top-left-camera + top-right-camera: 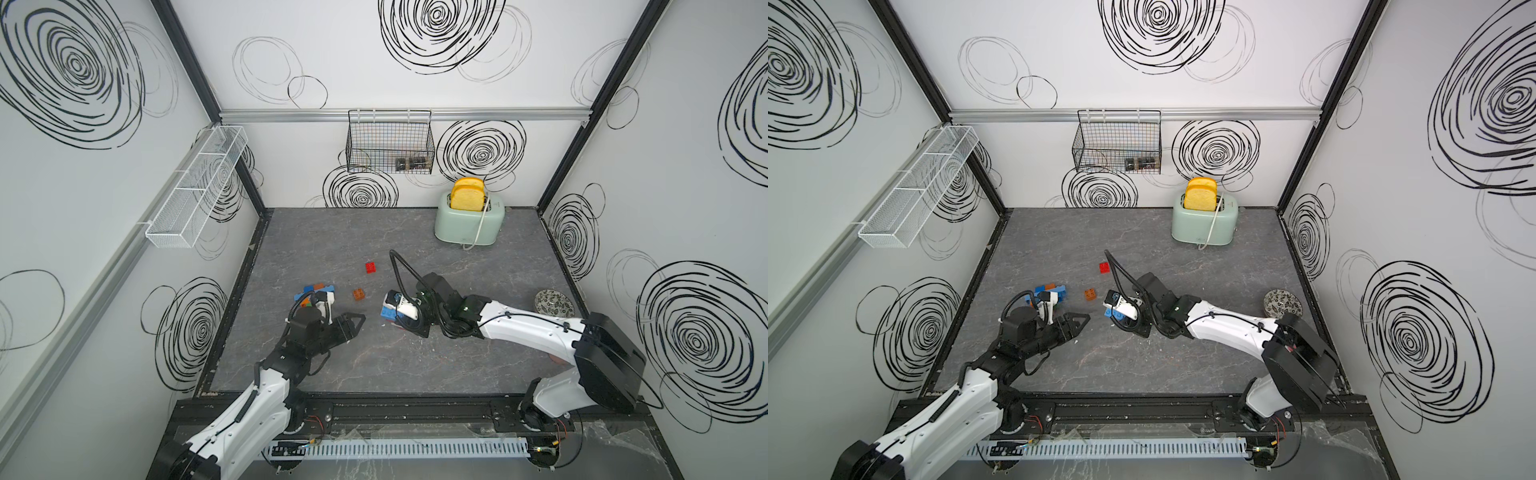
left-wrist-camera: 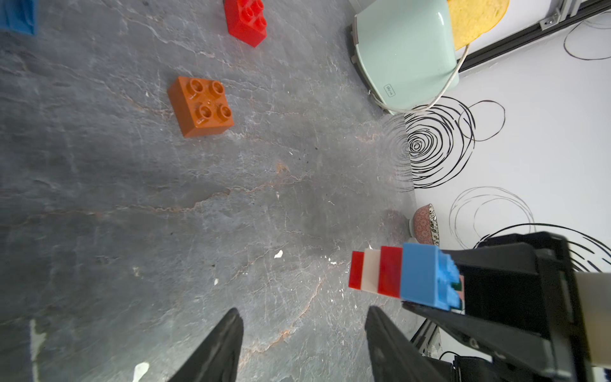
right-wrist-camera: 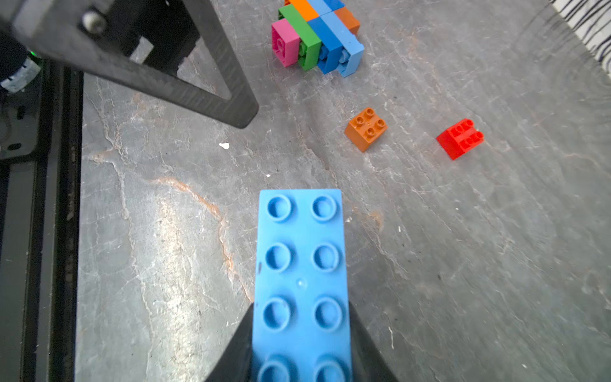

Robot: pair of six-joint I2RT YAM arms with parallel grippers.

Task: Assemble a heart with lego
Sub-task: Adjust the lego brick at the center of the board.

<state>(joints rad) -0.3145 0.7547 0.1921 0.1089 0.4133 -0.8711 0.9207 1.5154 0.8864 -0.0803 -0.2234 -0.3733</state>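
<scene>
Near the middle of the table (image 1: 415,365), the right gripper (image 3: 301,330) is closed on a long blue brick (image 3: 301,251), with its jaws pressed against the brick's two long sides. Seen from the left wrist view, that brick heads a stack (image 2: 393,273) with red, white and red layers joined to it. Whether the stack touches the table I cannot tell. The left gripper (image 1: 354,323) is near it and points toward it, jaws partly apart with nothing between them. Behind the left gripper lies a partly built cluster (image 3: 317,36) of pink, green, blue and orange bricks. A loose orange brick (image 1: 359,294) sits between the cluster and the right gripper, and a loose red brick (image 1: 371,267) lies farther back. A mint toaster (image 1: 469,224) holding toast (image 1: 467,193) stands at the back — a patterned bowl (image 1: 554,302) rests near the table's right edge.
</scene>
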